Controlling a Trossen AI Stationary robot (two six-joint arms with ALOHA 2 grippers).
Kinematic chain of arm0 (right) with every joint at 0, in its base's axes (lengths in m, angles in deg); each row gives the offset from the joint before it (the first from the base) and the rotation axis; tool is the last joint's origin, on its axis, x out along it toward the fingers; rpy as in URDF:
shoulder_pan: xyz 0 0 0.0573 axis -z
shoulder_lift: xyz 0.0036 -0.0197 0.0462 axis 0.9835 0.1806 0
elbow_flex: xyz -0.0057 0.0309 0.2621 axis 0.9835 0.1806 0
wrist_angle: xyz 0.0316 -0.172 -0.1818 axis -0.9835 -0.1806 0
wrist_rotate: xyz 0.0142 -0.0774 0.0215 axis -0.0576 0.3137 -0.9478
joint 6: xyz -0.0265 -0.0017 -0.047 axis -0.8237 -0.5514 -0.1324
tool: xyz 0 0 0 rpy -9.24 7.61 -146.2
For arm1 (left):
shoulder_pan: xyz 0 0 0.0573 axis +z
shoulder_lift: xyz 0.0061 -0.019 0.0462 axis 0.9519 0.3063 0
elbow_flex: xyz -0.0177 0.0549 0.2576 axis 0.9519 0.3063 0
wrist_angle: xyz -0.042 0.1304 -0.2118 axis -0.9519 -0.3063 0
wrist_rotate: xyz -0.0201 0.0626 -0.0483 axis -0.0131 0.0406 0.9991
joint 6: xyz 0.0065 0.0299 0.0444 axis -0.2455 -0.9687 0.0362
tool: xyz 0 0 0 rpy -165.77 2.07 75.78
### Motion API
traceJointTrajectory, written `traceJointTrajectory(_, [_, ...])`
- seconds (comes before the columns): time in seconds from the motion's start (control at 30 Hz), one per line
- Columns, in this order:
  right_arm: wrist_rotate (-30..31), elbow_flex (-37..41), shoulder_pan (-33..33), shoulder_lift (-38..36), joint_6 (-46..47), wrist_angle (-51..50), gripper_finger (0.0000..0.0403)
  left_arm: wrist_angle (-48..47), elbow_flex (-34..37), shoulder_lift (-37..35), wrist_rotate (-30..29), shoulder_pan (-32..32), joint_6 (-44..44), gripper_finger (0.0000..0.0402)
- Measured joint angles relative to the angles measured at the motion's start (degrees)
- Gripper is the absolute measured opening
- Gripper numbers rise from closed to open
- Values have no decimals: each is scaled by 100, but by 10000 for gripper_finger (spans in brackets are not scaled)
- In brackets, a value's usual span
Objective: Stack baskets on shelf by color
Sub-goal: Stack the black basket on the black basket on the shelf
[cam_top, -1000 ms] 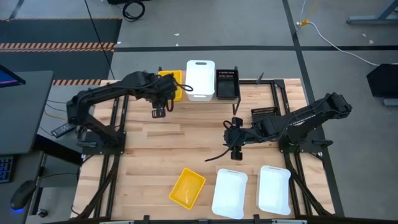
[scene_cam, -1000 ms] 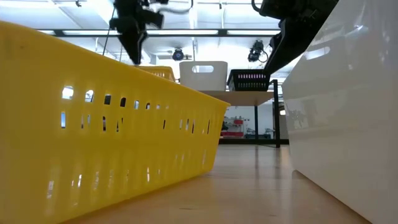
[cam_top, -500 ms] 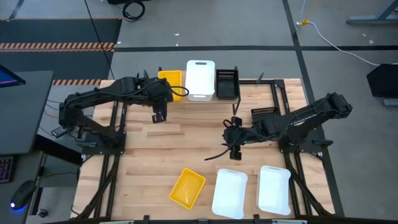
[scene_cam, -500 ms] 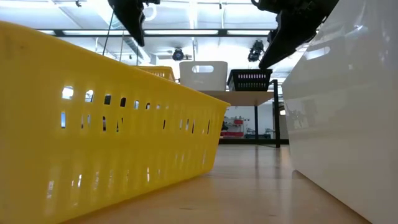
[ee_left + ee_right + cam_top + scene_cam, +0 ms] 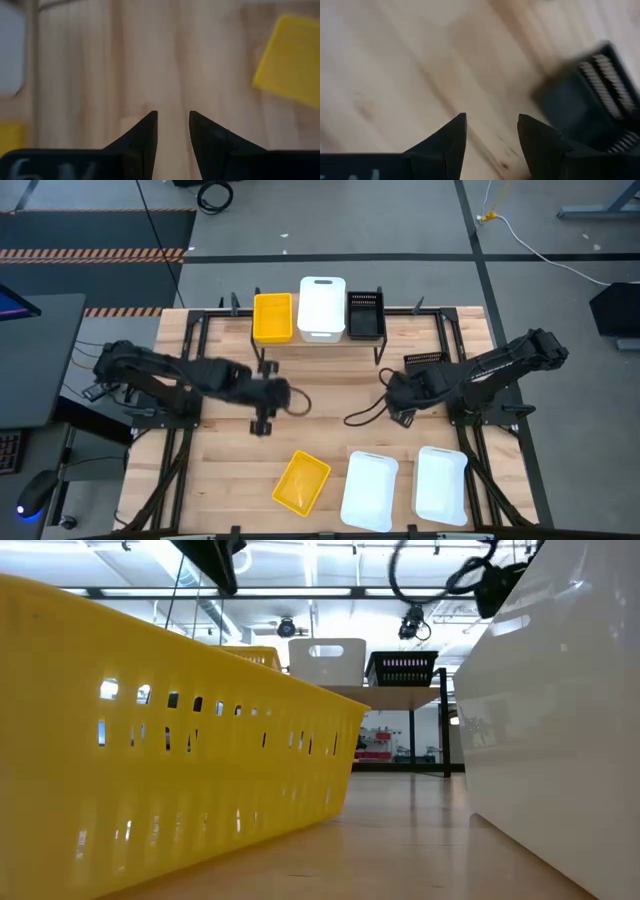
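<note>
Yellow, white and black baskets [image 5: 322,307] already line the far shelf [image 5: 400,330]; loose ones [image 5: 302,481] wait near. Left hand [image 5: 262,426], narrowly parted and empty, seems headed for the near side; right hand [image 5: 399,418] gapes wide by another black basket [image 5: 426,360].

Light butcher-block wood tabletop [image 5: 230,440] w/ black metal frame. Far edge: small low shelf w/ light wood top board [image 5: 340,340], carrying yellow plastic basket [image 5: 272,317], white rounded-corner basket [image 5: 322,307], black mesh basket [image 5: 365,314] side by side. Near edge, directly on tabletop: tilted yellow basket [image 5: 302,481], two white baskets [image 5: 369,489] [image 5: 441,484]. Black mesh basket [image 5: 425,360] on tabletop, right side.
</note>
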Motion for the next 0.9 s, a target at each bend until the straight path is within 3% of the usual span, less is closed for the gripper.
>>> traceJointTrajectory(0.2, [506, 2, 71, 0, 513, -264, 181, 1631, 803, 0, -52, -345, -89, 118])
traceJointTrajectory(0.33, [661, 109, 214, 22, 1057, -165, 181, 2412, 1258, 0, -500, -490, -102, 119])
traceJointTrajectory(0.6, [750, 866, 626, 22, 1488, -92, 181, 5234, 2758, 0, -800, -554, -749, 118])
traceJointTrajectory(0.9, [749, 1308, 1206, 22, 1033, 1269, 181, 5904, 2948, 0, -313, -251, -690, 117])
